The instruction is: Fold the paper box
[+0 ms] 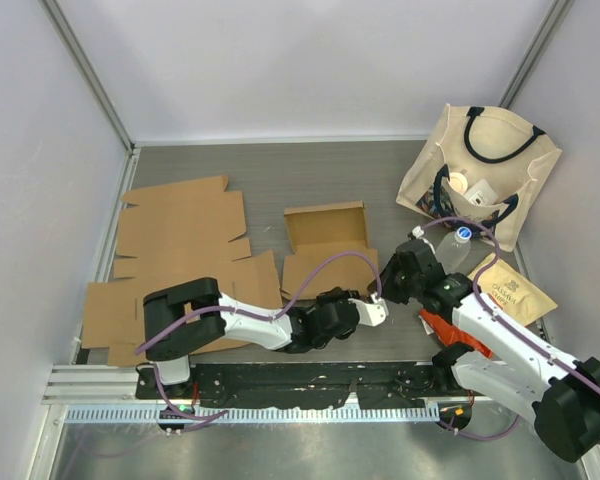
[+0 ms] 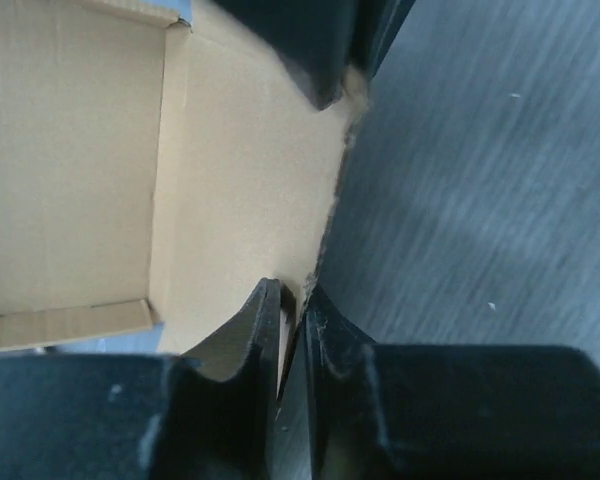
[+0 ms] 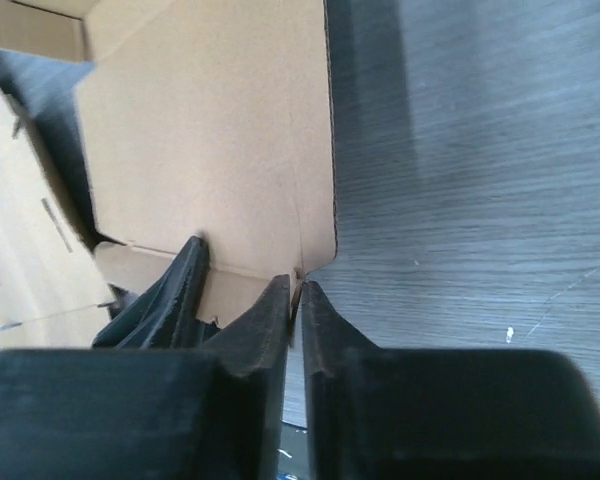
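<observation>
Pinching the paper box at its near flap edge, left jaws and right jaws clamped.

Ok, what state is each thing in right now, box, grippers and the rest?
box: partly folded, front flap held raised
left gripper: shut on the box edge
right gripper: shut on the box edge
cardboard sheets: flat, unfolded
tote bag: open

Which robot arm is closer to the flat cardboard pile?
Left. The left arm leans over the pile's near edge; the right arm is away on the pile's right, past the half-folded box.
</observation>
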Tool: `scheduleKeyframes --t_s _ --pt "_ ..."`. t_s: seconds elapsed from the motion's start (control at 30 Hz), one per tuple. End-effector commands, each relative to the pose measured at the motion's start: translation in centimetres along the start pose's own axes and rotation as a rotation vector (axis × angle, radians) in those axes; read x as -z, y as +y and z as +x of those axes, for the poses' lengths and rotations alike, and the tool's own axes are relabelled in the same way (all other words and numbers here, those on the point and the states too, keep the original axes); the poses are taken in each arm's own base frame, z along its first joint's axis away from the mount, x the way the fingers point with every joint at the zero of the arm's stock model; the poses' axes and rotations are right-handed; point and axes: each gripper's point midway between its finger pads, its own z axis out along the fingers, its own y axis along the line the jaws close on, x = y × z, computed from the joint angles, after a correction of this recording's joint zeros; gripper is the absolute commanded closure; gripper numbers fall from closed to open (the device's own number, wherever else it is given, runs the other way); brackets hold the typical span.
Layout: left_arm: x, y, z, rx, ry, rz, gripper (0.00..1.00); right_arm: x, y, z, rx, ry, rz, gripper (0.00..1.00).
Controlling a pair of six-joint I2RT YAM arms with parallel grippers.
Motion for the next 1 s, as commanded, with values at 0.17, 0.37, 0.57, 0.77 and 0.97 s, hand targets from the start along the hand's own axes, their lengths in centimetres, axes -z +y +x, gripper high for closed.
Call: scheduleKeyframes --t_s 0.17,0.37,0.57,0.77,0.97 --pt "2.6 6.6 -5.7 0.184 -0.098 -0.179 1.0 8.2 5.0 -9.1 0.226 -0.341 -0.047 0.34" --pt "4.9 14.0 -9.7 0.617 -0.084 -0.224 1.0 13.6 5.4 -15.0 0.301 -0.578 0.086 0.3" --pt "6.4 23.5 -11.7 1.142 -0.047 -0.254 1.0 15.3 4.6 -17.6 0.362 -0.66 0.224 0.3" --pt "6.3 28.9 -7.3 1.52 0.198 -0.462 1.0 13.7 10.8 -13.8 0.704 -0.517 -0.136 0.29" --pt "7.0 30.1 -3.5 1.75 0.382 -0.618 1.0 13.3 17.7 -8.4 0.94 -0.555 -0.289 0.26"
